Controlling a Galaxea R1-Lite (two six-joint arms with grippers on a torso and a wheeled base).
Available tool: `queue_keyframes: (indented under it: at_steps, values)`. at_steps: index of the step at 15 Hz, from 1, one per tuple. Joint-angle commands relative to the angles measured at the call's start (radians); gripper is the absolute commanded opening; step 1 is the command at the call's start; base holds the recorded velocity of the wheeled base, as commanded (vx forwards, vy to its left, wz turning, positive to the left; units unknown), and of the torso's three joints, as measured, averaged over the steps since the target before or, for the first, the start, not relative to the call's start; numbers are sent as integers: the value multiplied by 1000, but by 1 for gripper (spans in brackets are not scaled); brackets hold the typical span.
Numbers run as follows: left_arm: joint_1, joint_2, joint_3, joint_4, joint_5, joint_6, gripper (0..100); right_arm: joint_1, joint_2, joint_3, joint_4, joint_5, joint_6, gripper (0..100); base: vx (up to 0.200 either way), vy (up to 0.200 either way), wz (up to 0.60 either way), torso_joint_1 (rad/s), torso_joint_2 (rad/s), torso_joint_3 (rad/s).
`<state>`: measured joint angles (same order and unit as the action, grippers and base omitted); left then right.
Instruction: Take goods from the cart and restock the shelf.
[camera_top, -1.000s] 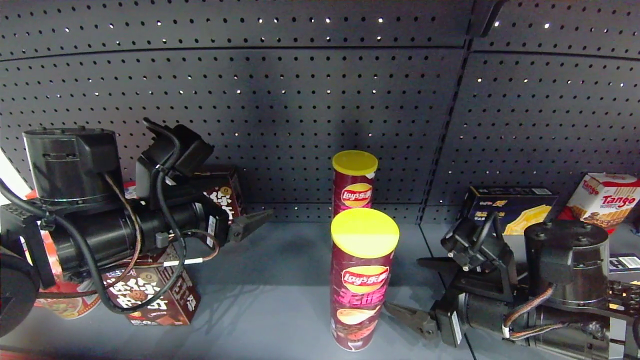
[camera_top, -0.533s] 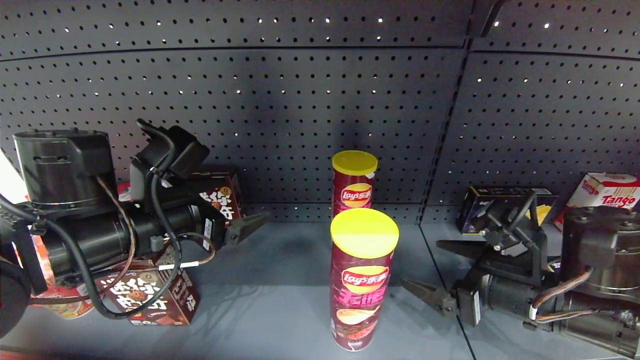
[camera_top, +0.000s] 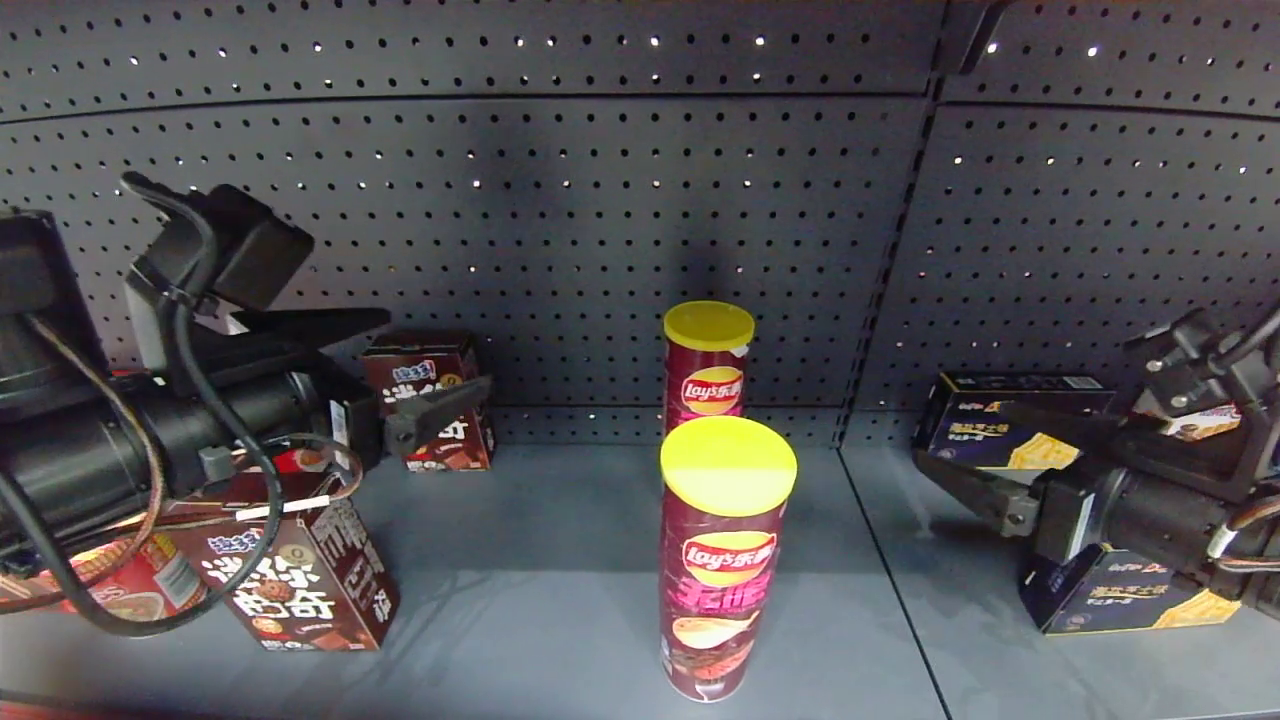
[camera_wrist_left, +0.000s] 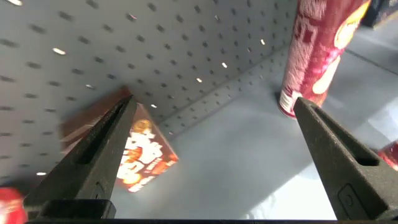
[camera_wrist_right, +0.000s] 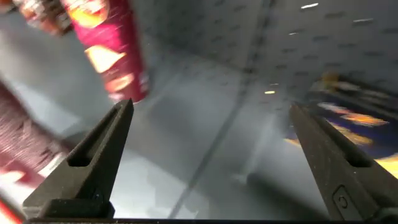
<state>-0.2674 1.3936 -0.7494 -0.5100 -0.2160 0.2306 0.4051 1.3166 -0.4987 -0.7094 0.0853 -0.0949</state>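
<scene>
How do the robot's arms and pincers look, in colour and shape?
The left arm and right arm are black cylinders with looped cables and a white label near the wrist. The left pincer and right pincer have dark grey, tapering fingers.

Chip cans: two, front chip can (camera_top: 722, 560) and rear chip can (camera_top: 708, 370).
Brown boxes: two, front brown box (camera_top: 300, 585) and rear brown box (camera_top: 432, 385).
Blue boxes: two, front blue box (camera_top: 1120, 600) and rear blue box (camera_top: 965, 425).
Red package (camera_top: 140, 590): one, partly hidden.
White-and-red box (camera_top: 1195, 423): one, mostly hidden.
</scene>
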Motion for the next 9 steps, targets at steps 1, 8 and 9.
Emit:
queue_keyframes:
  at_steps: [1,8,9]
  values:
    - [45,-62,7,1,0,-2,100,-48,-68,3,1,1,0,100,0,0,0,0,0,0]
    - [146,-249,142,2,-2,-14,100,-196,-212,57,2,4,0,100,0,0,0,0,0,0]
    - [154,-291,173,4,1,-27,100,-218,-241,77,5,4,0,100,0,0,0,0,0,0]
